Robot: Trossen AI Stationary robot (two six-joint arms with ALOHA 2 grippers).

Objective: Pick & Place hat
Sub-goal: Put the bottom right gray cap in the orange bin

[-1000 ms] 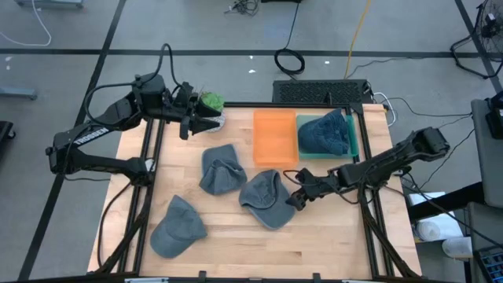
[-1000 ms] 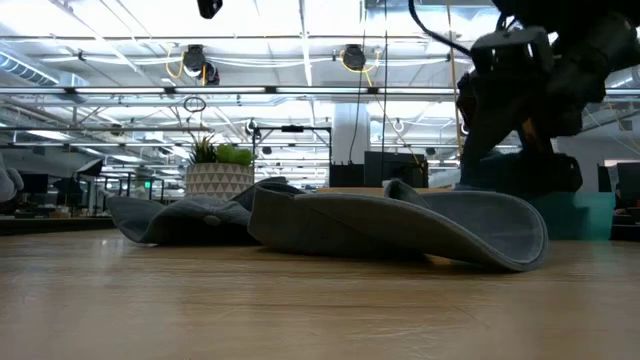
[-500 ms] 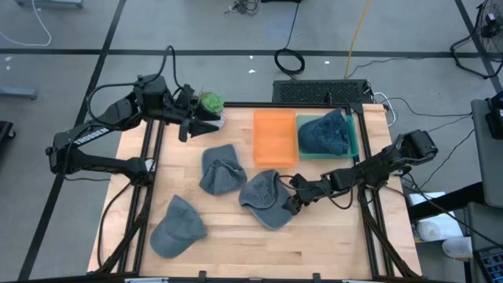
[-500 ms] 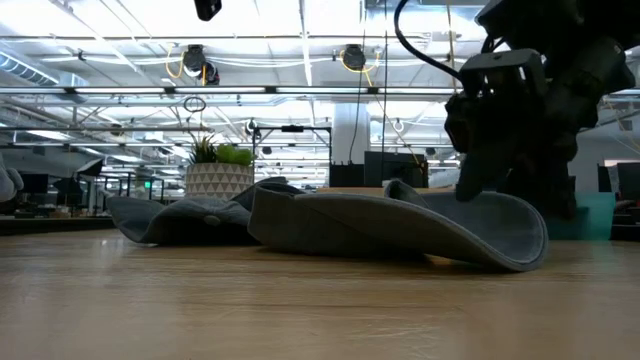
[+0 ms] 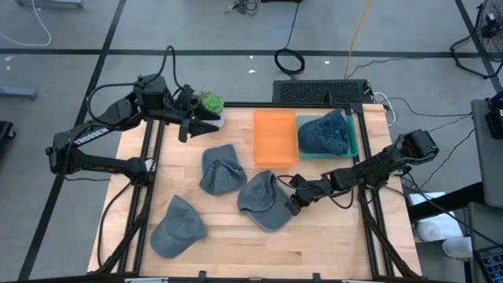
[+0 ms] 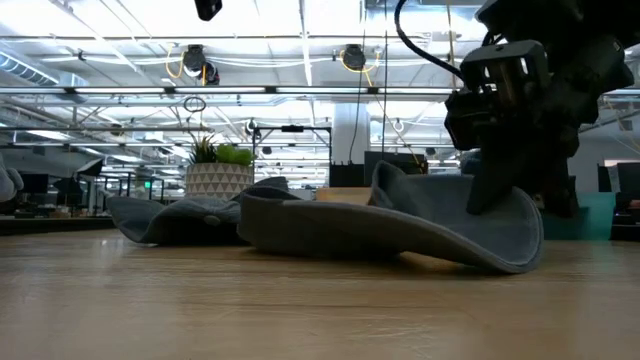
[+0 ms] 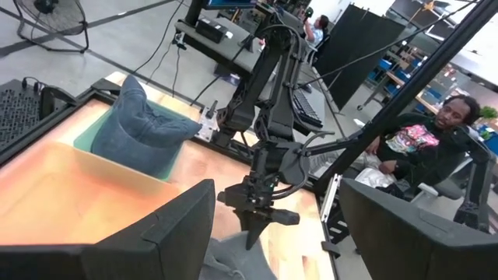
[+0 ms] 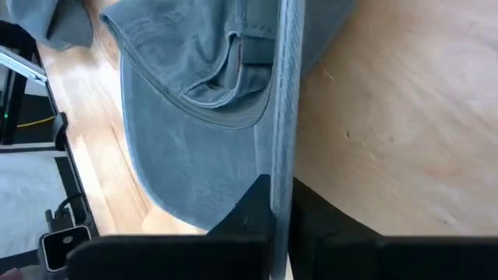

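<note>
Three grey hats lie on the wooden table: one at the middle (image 5: 261,200), one beyond it to the left (image 5: 220,168) and one at the near left (image 5: 178,226). A darker blue hat (image 5: 324,134) sits in the green tray (image 5: 354,140). My right gripper (image 5: 291,202) is shut on the right edge of the middle hat (image 6: 380,220). My left gripper (image 5: 191,118) hangs open and empty above the far left corner, next to a potted plant (image 5: 211,104). My right gripper pinches the middle hat's right edge (image 8: 285,148) between its two fingers (image 8: 253,206). The cloth runs edge-on through the gap. The fingers slant down from the table's right side. The pinched edge stands raised (image 6: 415,195), while the brim and the hat's left part rest on the table.
An orange tray (image 5: 275,138) stands left of the green one at the back. A keyboard (image 5: 321,92) lies beyond the table's far edge. Black frame rails run along the table's left and right sides. A person (image 7: 436,132) sits in the room beyond the table.
My right gripper has gone down and toward the table's near side onto the middle hat, then shut on its right edge. That side of the hat has bunched up and now stands higher, and the hat looks narrower from above. Its left part has shifted slightly to the left.
</note>
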